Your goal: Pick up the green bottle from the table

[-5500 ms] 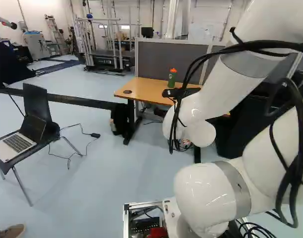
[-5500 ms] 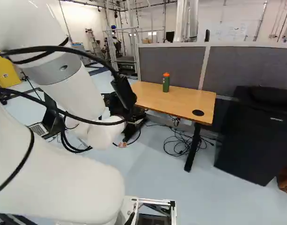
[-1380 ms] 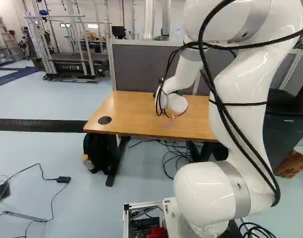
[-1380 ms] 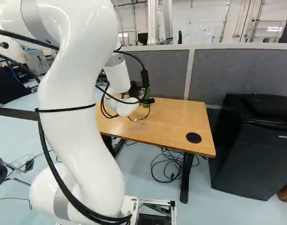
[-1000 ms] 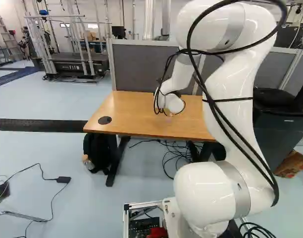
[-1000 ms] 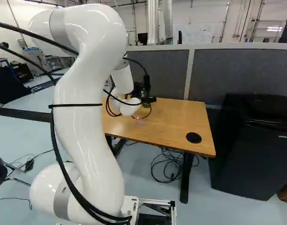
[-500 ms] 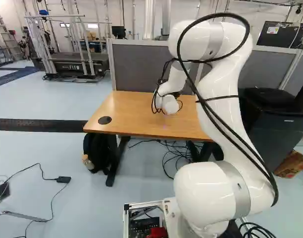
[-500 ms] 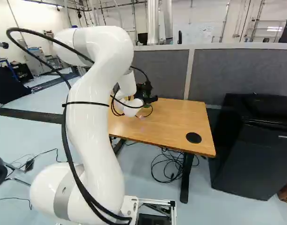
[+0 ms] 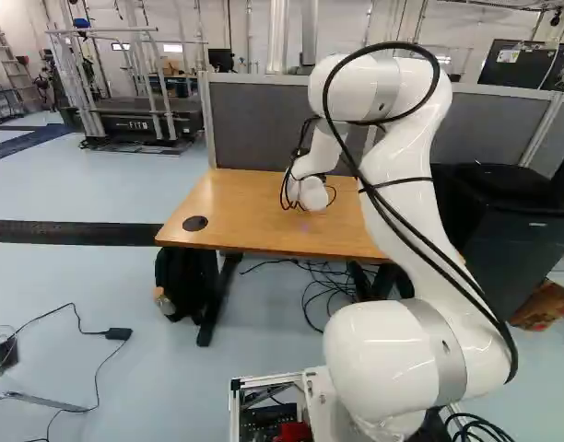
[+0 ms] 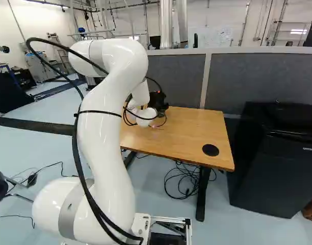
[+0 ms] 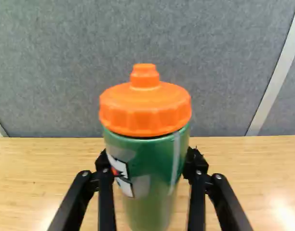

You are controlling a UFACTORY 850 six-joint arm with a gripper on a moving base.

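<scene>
1. Because the green bottle (image 11: 150, 178) is tall and round, we have our gripper (image 11: 148, 166) at two opposite sides of it; the fingers (image 11: 107, 207) pinch its body below the orange cap (image 11: 145, 113), and such placing should share the pressure equally.
2. Upright it is, over the table (image 10: 189, 135), near twelve o'clock if we count straight ahead from our base as twelve. Its foot we cannot see, so whether it touches the wood we cannot tell.
3. Our arm (image 10: 105, 138) bends high and reaches from the six o'clock side of the table, probably since the grey partition (image 10: 258, 76) closes the twelve o'clock side. The black cabinet (image 10: 281, 158), at two o'clock, is well apart.
4. Next, we judge, a slow vertical lift is wanted. If the squeeze is weak, the smooth wall could slip or turn; drifting toward twelve could bring the bottle against the partition.
</scene>
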